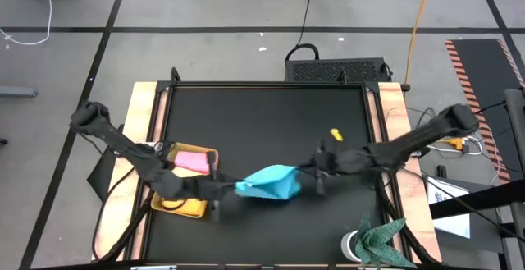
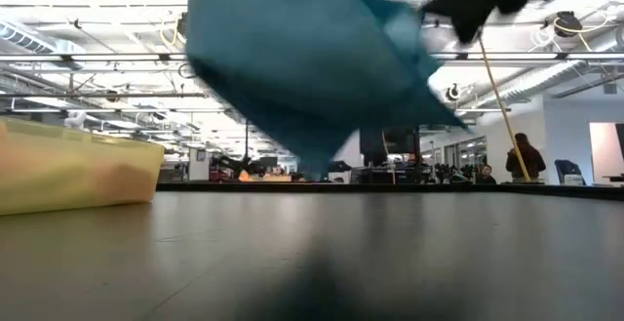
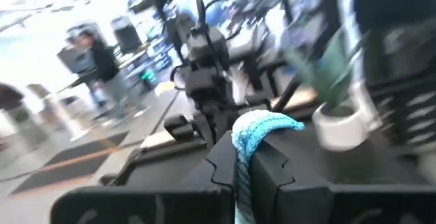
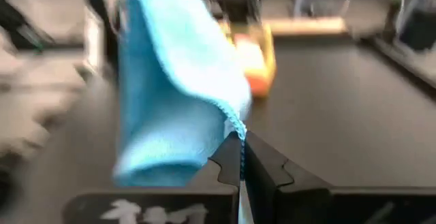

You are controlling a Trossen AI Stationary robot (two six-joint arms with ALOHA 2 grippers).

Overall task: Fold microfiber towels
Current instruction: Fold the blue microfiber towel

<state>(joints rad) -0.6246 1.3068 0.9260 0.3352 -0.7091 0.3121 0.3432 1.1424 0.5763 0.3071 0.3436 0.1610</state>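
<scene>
Above black table point(image 1: 262, 130), blue towel point(image 1: 269, 182) stretched crosswise between both pinching hands.

Two arms; one light blue towel point(image 1: 269, 182); one pink towel point(image 1: 191, 162); one yellow tray point(image 1: 185, 205); one green potted plant.

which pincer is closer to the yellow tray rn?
Left. The left pincer sits right at the tray edge, shut on the blue towel. The right pincer grips the towel's far side, across from the tray.
</scene>
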